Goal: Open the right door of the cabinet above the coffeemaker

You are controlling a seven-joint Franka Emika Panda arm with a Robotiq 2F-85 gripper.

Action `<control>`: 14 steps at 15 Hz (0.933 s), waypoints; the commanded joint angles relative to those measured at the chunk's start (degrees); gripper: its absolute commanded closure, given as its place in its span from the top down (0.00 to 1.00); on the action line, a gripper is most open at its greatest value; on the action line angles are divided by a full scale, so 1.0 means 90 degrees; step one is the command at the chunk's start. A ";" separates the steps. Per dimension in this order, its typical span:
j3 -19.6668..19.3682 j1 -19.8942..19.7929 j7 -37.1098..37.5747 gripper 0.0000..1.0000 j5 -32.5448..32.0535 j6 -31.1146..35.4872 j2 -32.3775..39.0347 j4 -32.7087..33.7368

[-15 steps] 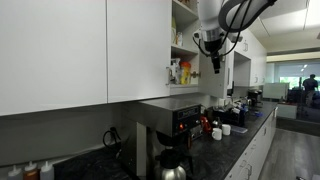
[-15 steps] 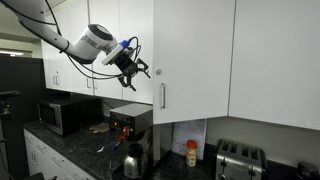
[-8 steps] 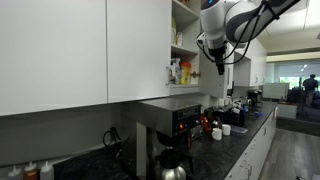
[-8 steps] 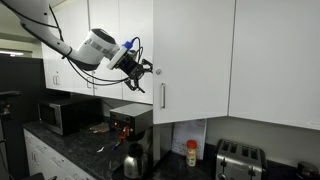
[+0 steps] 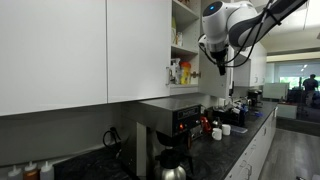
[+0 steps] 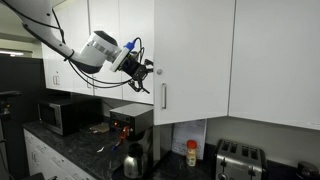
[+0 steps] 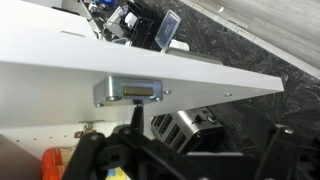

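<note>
The right door (image 6: 195,60) is a glossy white panel with a slim silver handle (image 6: 163,95) on its left edge, and it stands swung out from the cabinet (image 5: 185,45). By the door's (image 5: 138,50) hinge edge, white shelves with small items show. The black and steel coffeemaker (image 6: 130,128) (image 5: 170,125) sits below with its steel carafe (image 6: 133,160). My gripper (image 6: 148,74) (image 5: 218,66) hovers open and empty beside the door's handle edge, above the handle. Contact cannot be told. In the wrist view, my gripper (image 7: 190,165) is under a white cabinet edge (image 7: 200,80) with a metal plate.
A toaster (image 6: 238,158) and an orange bottle (image 6: 192,153) stand on the dark counter (image 5: 225,145) right of the coffeemaker. A microwave (image 6: 62,113) sits at the left. Red and white items (image 5: 215,125) crowd the counter beyond the brewer. Plain white cabinets flank both sides.
The arm has carried the open gripper a little closer to the door's handle edge. The door has not visibly moved.
</note>
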 commanded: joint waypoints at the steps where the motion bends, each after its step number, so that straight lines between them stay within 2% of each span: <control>1: -0.0034 -0.0113 0.0143 1.00 -0.0311 0.0065 0.0042 -0.0041; 14: -0.0247 -0.0335 0.0140 1.00 -0.0539 -0.0199 0.0047 -0.0014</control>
